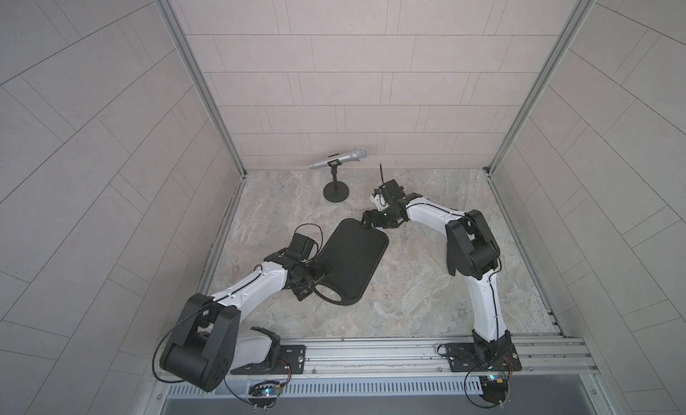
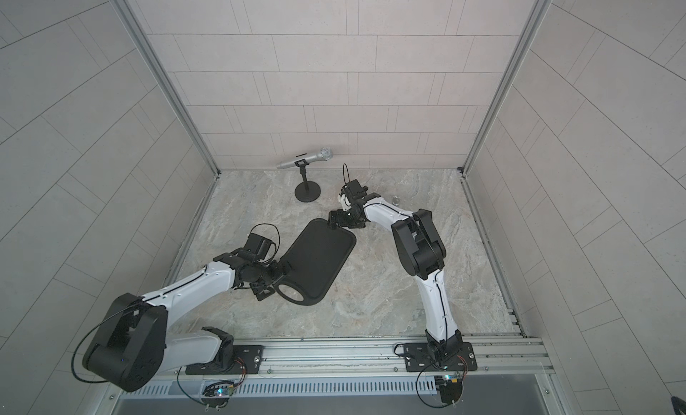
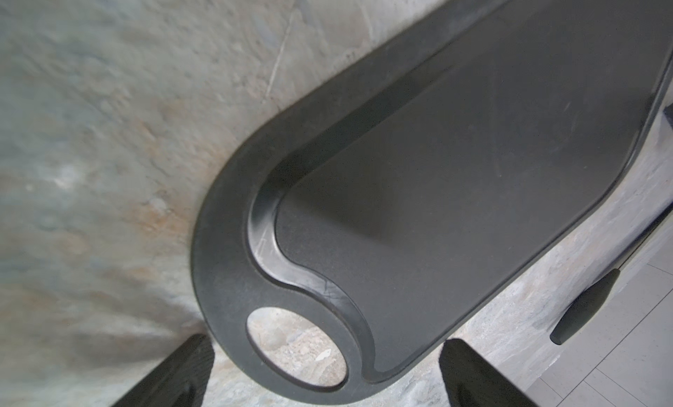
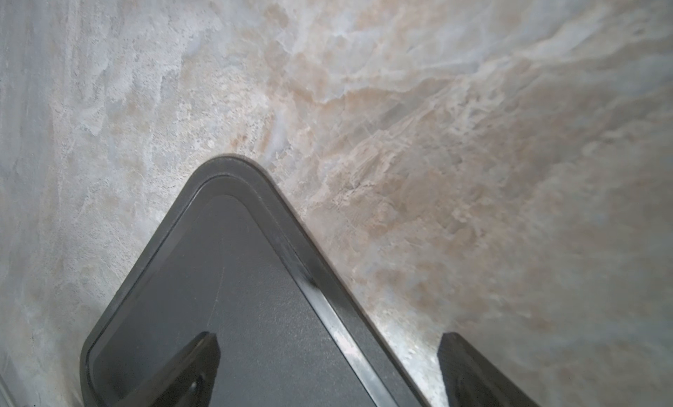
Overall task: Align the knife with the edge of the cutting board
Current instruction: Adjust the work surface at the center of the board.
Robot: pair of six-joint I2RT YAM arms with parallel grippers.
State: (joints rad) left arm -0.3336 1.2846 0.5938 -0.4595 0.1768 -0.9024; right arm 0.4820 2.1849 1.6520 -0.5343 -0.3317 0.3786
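Cutting board [image 1: 350,261] lies diagonally, handle hole [image 1: 328,291] at near-left end.

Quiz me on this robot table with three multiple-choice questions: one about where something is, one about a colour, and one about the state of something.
1. Where does the microphone stand?
A. At the back of the table, near the wall
B. At the front, by the metal rail
C. In the table's middle

2. What colour is the cutting board?
A. White
B. Green
C. Black

3. How are the left gripper jaws?
A. Shut on the microphone
B. Open, wide apart
C. Shut tight with nothing between

Answers:
1 A: in both top views its round base sits by the back wall, apart from the board.
2 C: it is matte black in every view.
3 B: the left wrist view shows its fingers far apart at the board's handle end.
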